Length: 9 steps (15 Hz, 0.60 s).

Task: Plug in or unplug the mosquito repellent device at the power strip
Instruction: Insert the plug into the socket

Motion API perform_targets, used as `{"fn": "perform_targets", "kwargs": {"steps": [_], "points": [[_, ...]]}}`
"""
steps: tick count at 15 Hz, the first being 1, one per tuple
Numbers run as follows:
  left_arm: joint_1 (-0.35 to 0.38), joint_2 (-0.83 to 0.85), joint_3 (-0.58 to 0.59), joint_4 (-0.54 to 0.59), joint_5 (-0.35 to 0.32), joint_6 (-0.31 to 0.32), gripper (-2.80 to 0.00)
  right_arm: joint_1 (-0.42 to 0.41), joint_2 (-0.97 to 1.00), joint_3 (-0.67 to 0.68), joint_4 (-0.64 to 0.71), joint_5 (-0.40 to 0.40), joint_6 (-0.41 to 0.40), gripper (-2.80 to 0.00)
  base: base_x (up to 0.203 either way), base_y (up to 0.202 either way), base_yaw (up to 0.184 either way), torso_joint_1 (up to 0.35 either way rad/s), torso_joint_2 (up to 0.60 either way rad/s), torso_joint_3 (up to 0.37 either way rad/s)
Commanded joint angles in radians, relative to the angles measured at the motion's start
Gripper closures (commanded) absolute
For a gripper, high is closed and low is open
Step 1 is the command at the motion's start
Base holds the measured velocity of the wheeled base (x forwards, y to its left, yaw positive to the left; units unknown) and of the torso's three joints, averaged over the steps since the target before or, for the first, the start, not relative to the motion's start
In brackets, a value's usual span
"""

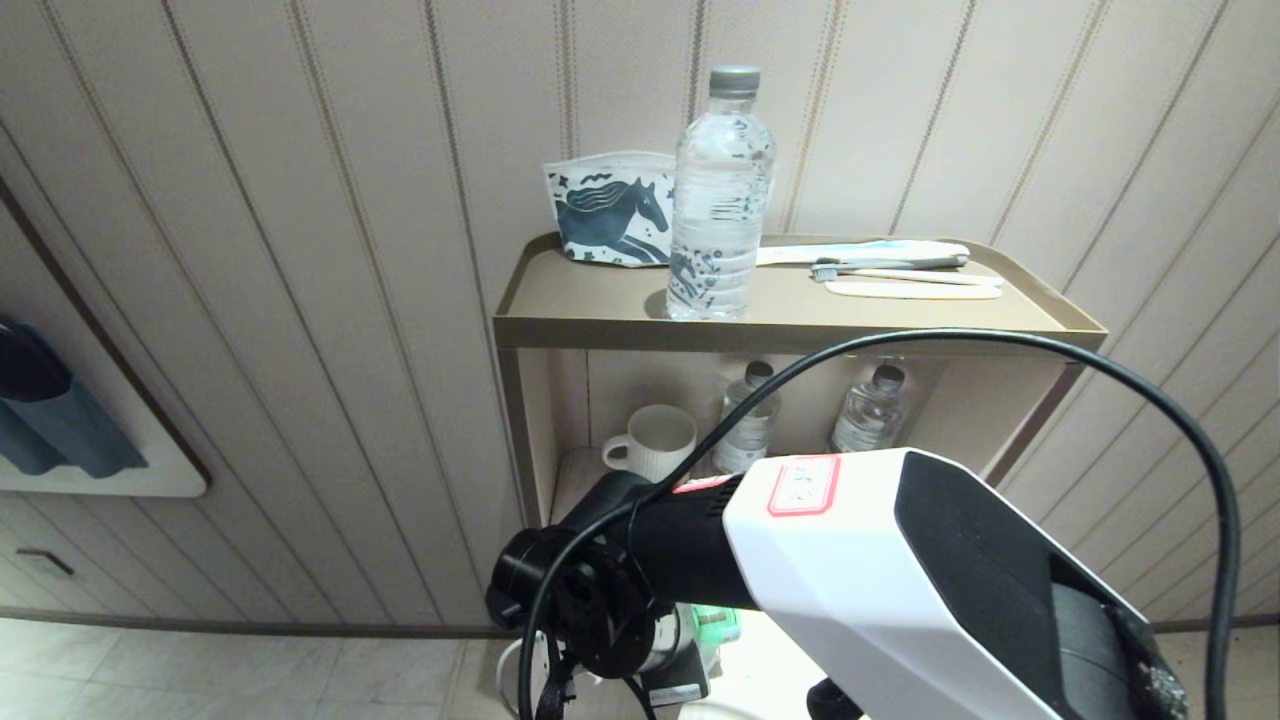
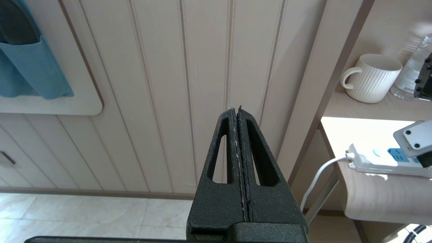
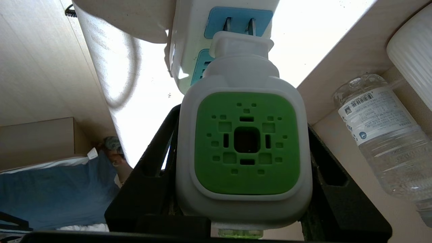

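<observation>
At the power strip (image 3: 189, 40), the right gripper (image 3: 243, 189) clamps the mosquito repellent device (image 3: 246, 145), its prongs (image 3: 238, 25) partly hidden in a blue socket. Beside the strip, the left gripper (image 2: 239, 114) hangs closed and empty. Head view mostly hides the right gripper behind the right arm (image 1: 880, 570) and leaves the left one out of sight.

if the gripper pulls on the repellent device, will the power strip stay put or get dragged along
The power strip probably drags: it looks like thin, light plastic lying loose on the shelf. The mosquito repellent device, held by the right gripper, has prongs at its socket. Its cord hangs slack, so offers little restraint.
</observation>
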Motion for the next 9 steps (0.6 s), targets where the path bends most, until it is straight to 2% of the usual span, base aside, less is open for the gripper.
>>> {"fn": "perform_targets", "kwargs": {"steps": [1,4,9], "points": [[0.000,0.000,0.000,-0.001,0.001,-0.001,0.00,0.001,-0.001,-0.001,0.004,-0.003,-0.006,0.00,0.000,0.000,0.000,0.000,0.00,0.000],[0.001,0.000,0.000,-0.001,-0.001,0.000,0.00,-0.001,-0.004,-0.001,0.001,-0.003,-0.029,0.00,0.000,0.000,0.000,-0.014,0.02,0.014],[0.001,0.000,0.000,-0.001,0.001,-0.002,0.00,-0.001,-0.004,-0.001,-0.002,-0.003,-0.039,0.00,0.000,0.000,0.000,-0.161,0.34,0.182]]}}
